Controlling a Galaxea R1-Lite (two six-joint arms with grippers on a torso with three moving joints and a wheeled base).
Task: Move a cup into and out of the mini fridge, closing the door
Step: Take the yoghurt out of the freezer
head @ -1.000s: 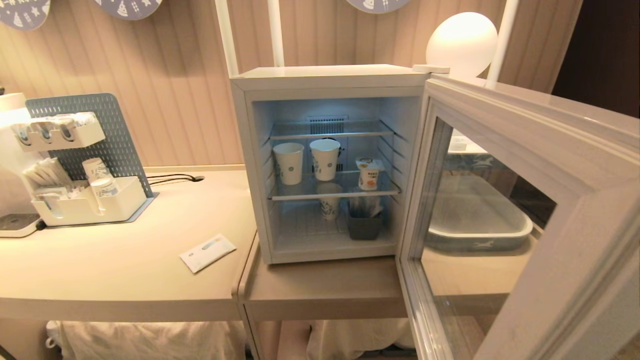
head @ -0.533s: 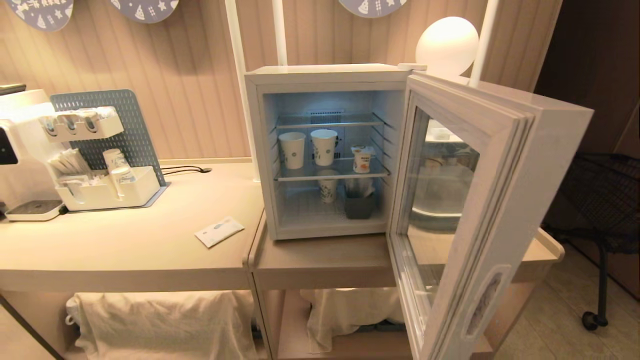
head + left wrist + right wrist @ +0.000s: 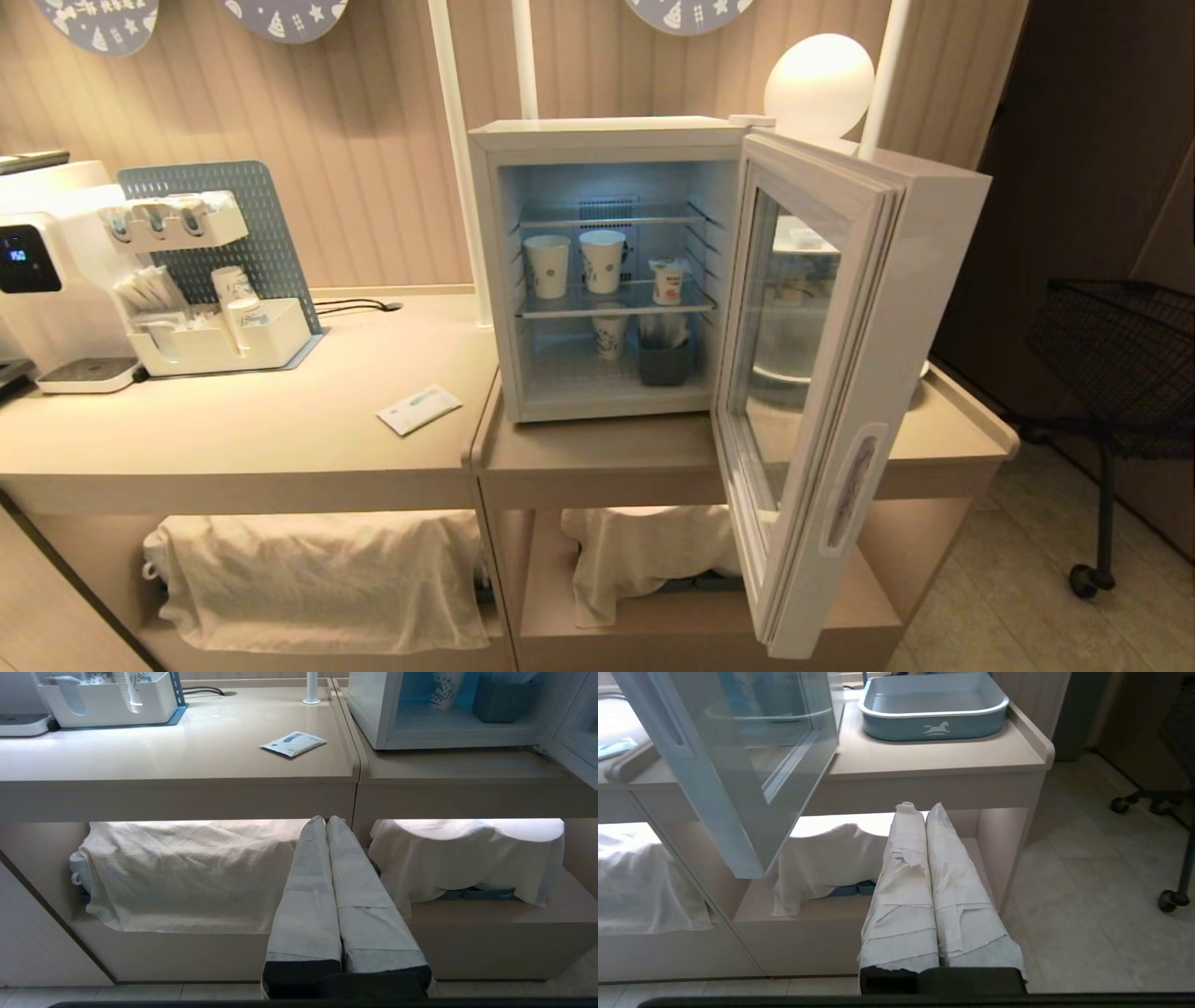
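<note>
Standing on the middle glass shelf of the mini fridge (image 3: 597, 271), right of two paper cups (image 3: 574, 264), the cup (image 3: 667, 281) is showing its orange label and foil lid, upright and apparently intact. The door (image 3: 822, 373) is hanging wide open, so closing, and any removal, is seemingly outstanding. Left gripper (image 3: 326, 819) and right gripper (image 3: 920, 808) are sitting clenched and empty, low before the counter.

I've got both arms parked low, below counter (image 3: 187, 765) height: left tool (image 3: 325, 820) pressed shut, empty; right tool (image 3: 919, 808) pressed shut, empty, both pointing toward the counter's lower shelf.
</note>
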